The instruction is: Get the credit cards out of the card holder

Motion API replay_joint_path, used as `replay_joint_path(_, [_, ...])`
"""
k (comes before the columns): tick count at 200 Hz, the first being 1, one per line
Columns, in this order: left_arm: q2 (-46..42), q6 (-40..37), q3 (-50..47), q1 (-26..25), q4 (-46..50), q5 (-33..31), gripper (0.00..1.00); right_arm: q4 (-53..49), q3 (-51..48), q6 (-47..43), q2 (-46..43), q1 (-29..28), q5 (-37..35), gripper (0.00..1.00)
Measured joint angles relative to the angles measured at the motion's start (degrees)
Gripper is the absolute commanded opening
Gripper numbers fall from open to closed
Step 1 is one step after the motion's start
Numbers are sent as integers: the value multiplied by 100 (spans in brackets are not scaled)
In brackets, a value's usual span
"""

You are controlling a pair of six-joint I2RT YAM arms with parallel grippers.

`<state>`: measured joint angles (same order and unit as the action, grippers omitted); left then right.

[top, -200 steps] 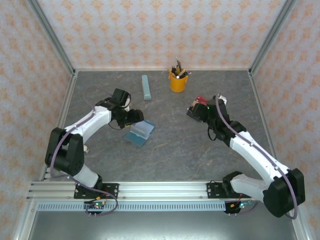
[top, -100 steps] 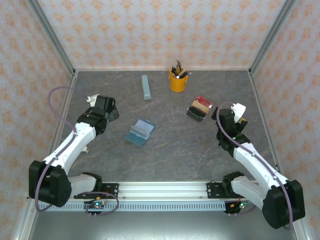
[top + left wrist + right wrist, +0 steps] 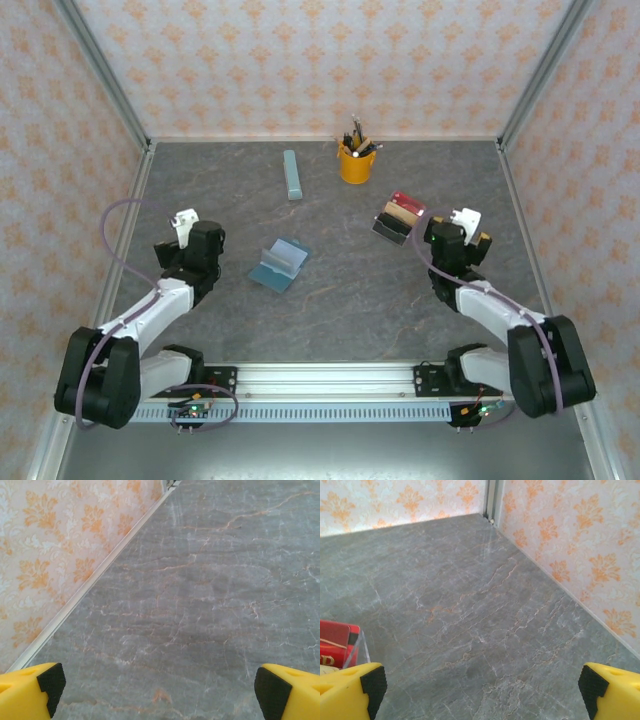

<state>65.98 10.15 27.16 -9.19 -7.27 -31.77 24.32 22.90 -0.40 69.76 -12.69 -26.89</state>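
Your left gripper [image 3: 161,687] and right gripper [image 3: 482,687] are both standing wide open, holding nothing. The card holder [image 3: 280,263] is standing on the worktop [image 3: 350,305] near your right gripper. The credit cards [image 3: 398,218] are sitting in tiers inside it. If you are swinging that arm low, you could be bumping the holder and scattering them. I cannot tell how many cards are inside the holder.

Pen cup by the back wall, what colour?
The pen cup is yellow, seen best in the top external view.
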Motion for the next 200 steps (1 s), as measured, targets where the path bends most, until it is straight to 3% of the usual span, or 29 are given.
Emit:
replay_joint_path(41, [216,-520,-616,332,-1646,918,100,922,-247,-275,452,389,717,100])
replay_joint_path(102, [990,-772,-776,586,-3069,1934,100,2046,-385,-337,1008,804,1709,100])
replay_joint_path(134, [1506,-772,-772,588,-3414,2094,100,2444,-387,-396,1596,813,2011,100])
replay_joint_path(200, [1947,-774,-511,586,-3517,2087,100,2260,-72,-308,1709,861,1908,100])
